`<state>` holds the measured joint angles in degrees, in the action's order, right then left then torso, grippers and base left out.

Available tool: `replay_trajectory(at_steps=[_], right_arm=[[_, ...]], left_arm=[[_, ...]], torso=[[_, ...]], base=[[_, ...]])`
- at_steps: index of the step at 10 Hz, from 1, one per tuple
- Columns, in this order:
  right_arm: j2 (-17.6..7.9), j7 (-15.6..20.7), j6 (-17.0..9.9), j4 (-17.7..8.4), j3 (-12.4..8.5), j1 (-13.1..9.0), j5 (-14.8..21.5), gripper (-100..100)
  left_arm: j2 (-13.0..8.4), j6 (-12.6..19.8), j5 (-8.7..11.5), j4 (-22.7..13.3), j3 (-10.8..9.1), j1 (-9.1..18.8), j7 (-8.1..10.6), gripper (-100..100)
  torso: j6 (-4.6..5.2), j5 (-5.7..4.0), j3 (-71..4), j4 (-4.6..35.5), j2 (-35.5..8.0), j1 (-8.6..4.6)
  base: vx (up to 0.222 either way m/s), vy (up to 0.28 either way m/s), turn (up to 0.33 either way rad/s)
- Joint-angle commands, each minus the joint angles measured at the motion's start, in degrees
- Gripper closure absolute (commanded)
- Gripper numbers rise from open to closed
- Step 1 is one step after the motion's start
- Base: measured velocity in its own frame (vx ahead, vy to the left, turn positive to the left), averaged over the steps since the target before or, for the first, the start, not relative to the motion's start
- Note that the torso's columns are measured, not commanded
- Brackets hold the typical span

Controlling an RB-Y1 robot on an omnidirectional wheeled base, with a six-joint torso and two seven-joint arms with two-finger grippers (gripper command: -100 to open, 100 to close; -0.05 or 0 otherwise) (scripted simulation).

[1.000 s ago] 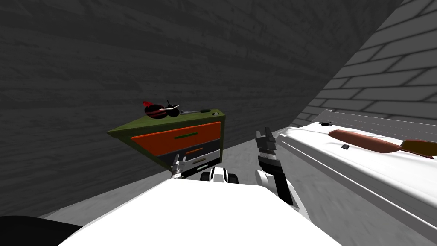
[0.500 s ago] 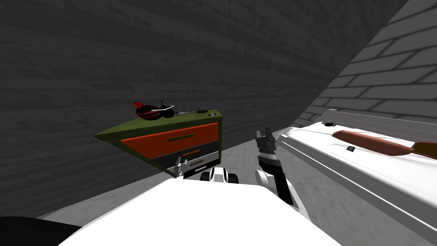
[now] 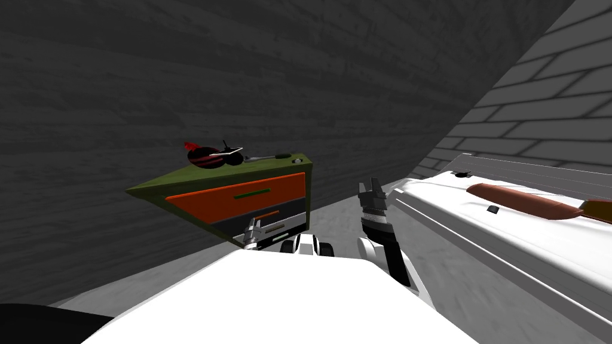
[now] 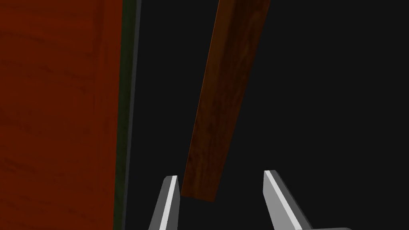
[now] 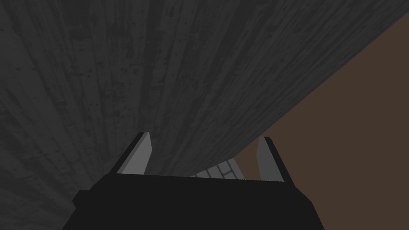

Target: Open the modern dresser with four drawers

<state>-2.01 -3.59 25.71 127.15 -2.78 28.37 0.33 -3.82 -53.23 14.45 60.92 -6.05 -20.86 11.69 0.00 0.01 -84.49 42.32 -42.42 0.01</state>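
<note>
At the front of an olive-green dresser (image 3: pixel 263 170) that stands against a dark plank wall (image 3: pixel 119 89), the robot's left pincer (image 4: pixel 221 175) hangs open. Its two blade fingers (image 4: pixel 171 199) straddle the end of a brown bar handle (image 4: pixel 223 100), and neither blade plainly touches it. The handle belongs to the dark drawer (image 4: pixel 319 100), second from the dresser's top, directly under the orange drawer (image 3: pixel 221 206).

The right pincer (image 3: pixel 370 186) is raised off to the dresser's side with its blades also apart, holding nothing.

The bar looks rigid, narrow and smooth, so it offers little for thin blades to bite on. A grip farther along it, toward its middle, would probably pull the drawer out square, while a hold at the tip could let the blades slide off or skew the drawer in its runners. The drawer itself should be stiff and run straight out of the dresser's front. How heavy it is cannot be judged from here.

The orange drawer's edge and a green frame strip lie just beside the handle, leaving little slack on that side. Grey floor (image 3: pixel 340 215) lies open between the dresser and a white bed (image 3: pixel 454 227), giving room to draw back. A black-and-red object (image 3: pixel 206 156) sits on the dresser's top and may shake under a sharp tug.
</note>
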Motion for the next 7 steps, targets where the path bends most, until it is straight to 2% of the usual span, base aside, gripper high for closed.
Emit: replay_trajectory(at_steps=[1,5,6,7], right_arm=[[0.0,0.0,0.0,0.0,0.0,-0.01,0.0,0],[0.01,0.0,0.0,0.0,0.01,-0.02,0.0,0],[0.01,0.0,0.0,0.0,0.01,-0.02,0.0,0],[0.0,0.0,0.0,0.0,0.01,-0.01,0.0,0]], left_arm=[[-0.04,-1.81,-0.07,-0.65,0.0,0.16,0.11,100],[-1.12,1.79,0.05,2.81,0.15,-1.57,0.75,100],[-1.11,0.93,0.08,2.47,-0.03,-1.09,0.65,100],[-1.21,1.31,0.02,2.99,0.21,-1.92,0.85,100]], torso=[[0.07,0.43,0.01,-0.32,0.23,0.26],[-0.02,0.18,0.0,-0.14,0.09,0.14],[0.05,0.18,-0.06,-0.16,0.21,0.03],[0.1,0.1,-0.25,-0.12,0.49,0.15]], base=[[-0.023,0.0,-0.001],[-0.139,-0.087,0.021],[-0.075,-0.059,0.024],[-0.107,-0.056,0.018]])
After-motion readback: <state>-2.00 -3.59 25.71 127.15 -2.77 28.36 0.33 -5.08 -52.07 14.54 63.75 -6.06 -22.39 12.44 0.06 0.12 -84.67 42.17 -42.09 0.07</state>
